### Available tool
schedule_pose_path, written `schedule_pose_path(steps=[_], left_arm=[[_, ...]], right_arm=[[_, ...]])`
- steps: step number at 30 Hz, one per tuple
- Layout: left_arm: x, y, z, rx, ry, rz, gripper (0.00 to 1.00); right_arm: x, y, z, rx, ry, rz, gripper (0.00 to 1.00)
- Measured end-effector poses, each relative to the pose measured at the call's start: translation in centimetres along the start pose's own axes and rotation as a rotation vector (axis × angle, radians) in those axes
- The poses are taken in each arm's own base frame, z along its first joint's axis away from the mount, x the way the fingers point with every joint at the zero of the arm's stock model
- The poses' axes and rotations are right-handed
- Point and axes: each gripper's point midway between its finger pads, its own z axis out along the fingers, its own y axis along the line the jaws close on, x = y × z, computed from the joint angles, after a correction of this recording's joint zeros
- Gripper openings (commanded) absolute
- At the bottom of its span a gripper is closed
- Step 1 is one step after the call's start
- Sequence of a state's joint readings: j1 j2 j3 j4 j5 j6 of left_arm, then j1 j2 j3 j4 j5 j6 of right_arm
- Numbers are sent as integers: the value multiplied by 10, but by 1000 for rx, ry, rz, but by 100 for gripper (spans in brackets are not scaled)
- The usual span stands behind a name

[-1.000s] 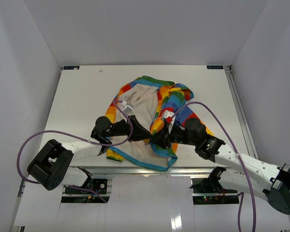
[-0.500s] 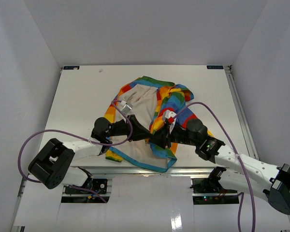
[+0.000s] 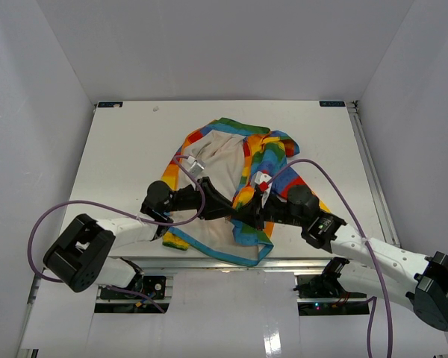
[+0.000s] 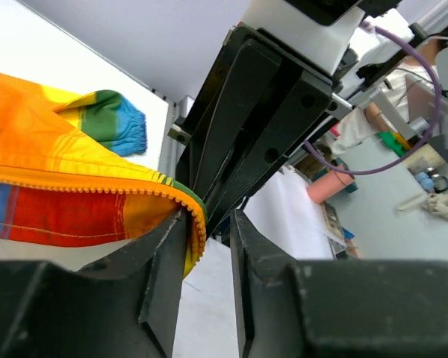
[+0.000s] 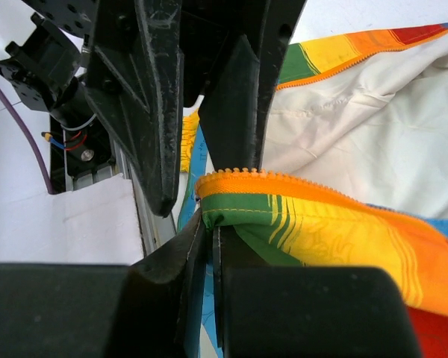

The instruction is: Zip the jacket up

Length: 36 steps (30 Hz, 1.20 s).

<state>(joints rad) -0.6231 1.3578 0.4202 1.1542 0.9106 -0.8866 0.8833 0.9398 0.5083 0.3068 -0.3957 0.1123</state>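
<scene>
The rainbow-striped jacket (image 3: 269,155) lies open on the white table (image 3: 119,149), cream lining (image 3: 220,168) up. My right gripper (image 3: 244,214) is shut on the lower corner of the right front panel, pinching green-and-yellow fabric (image 5: 321,224) just under the orange zipper teeth (image 5: 284,181); its jaws (image 5: 209,231) are closed tight. My left gripper (image 3: 225,209) faces it tip to tip. In the left wrist view its jaws (image 4: 209,224) stand apart, and the zipper edge (image 4: 97,184) curls between them against the left finger (image 4: 168,246).
Purple cables (image 3: 75,205) loop from both arms over the near part of the table. A small white connector on the left arm's cable shows against the lining. The light-blue hem (image 3: 209,250) hangs near the table's front edge. White walls enclose three sides.
Both grippers have shifted only slightly. The held front corner has come a little toward the left gripper.
</scene>
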Motion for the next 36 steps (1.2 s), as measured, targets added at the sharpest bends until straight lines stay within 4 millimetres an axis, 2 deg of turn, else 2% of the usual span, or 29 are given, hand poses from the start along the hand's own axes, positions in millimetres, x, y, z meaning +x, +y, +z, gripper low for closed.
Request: schedule_pose_path(steps=[5, 9, 13, 19, 24, 28, 30, 33, 36], left_arm=[[-3, 24, -2, -154, -16, -24, 60], [-18, 49, -7, -337, -63, -31, 60], [-45, 69, -18, -541, -121, -19, 60], [-84, 94, -50, -881, -165, 14, 66], [-97, 123, -89, -1180, -91, -4, 66], [-77, 158, -131, -1421, 69, -62, 65], [-50, 170, -152, -1503, 199, -105, 65], [-13, 176, -181, -1577, 367, -177, 64], [4, 174, -206, -1610, 448, -233, 64]], right_arm=[[3, -7, -1, 41, 10, 5, 8], [7, -18, -3, 98, 31, 12, 8], [8, -24, -4, 131, 54, 26, 8], [7, -29, -7, 169, 65, 41, 8], [10, -34, -10, 201, 72, 60, 8], [13, -36, -12, 217, 86, 76, 8], [13, -36, -13, 219, 89, 83, 8], [13, -35, -14, 219, 88, 89, 8], [8, -33, -17, 217, 74, 84, 8]])
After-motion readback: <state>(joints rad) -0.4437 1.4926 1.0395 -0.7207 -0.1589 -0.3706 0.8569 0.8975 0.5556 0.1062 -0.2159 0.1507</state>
